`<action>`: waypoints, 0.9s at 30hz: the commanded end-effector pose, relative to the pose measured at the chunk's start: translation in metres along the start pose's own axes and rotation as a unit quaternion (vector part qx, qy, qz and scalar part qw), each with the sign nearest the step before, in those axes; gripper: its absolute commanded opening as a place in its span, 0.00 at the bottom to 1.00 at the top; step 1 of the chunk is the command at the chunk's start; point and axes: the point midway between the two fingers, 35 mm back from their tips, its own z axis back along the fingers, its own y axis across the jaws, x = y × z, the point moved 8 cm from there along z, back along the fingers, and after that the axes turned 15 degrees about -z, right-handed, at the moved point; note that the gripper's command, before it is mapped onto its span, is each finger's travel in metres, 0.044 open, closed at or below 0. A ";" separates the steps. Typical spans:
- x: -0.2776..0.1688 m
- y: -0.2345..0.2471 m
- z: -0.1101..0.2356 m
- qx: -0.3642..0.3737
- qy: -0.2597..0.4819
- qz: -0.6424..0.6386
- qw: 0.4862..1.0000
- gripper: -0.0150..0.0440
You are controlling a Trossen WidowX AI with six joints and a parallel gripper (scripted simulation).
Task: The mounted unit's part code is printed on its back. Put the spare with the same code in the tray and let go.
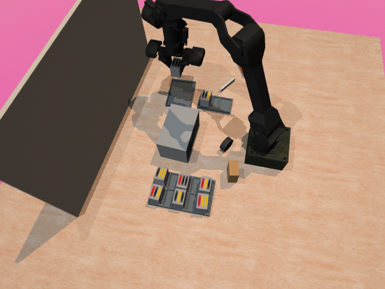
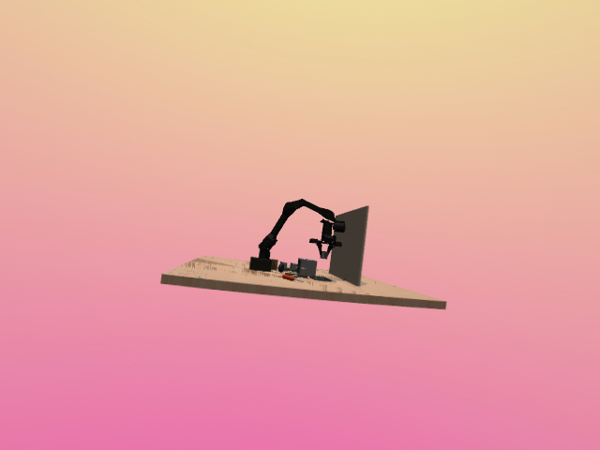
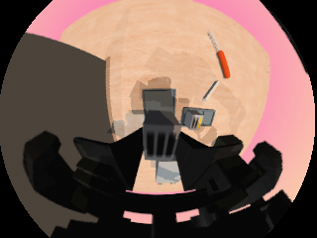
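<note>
Hanging pinched between the fingers (image 1: 176, 63), the spare (image 1: 175, 67) (a small grey block with dark stripes on its face) sits above the surface, just past the tray's (image 1: 169, 93) twelve o'clock rim in the top view. My guess is that a release here would miss: the block looks not yet centred over the tray, so it could strike the raised rim and tumble out. The tall dark panel (image 1: 68, 102) stands close at nine o'clock, and a sideways drift could clip it. The tray is a shallow, matte grey rectangle with low walls. Further out, at six o'clock, a boxy grey unit (image 1: 177, 132) stands, then a slotted rack (image 1: 166, 191) of striped spares on the pale wood-grain surface (image 1: 310, 186).
</note>
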 end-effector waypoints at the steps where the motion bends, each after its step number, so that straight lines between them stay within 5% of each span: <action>1: 0.000 0.001 -0.004 0.001 0.001 -0.003 1.000 0.25; 27: 0.000 0.002 -0.029 0.001 0.001 -0.003 1.000 0.25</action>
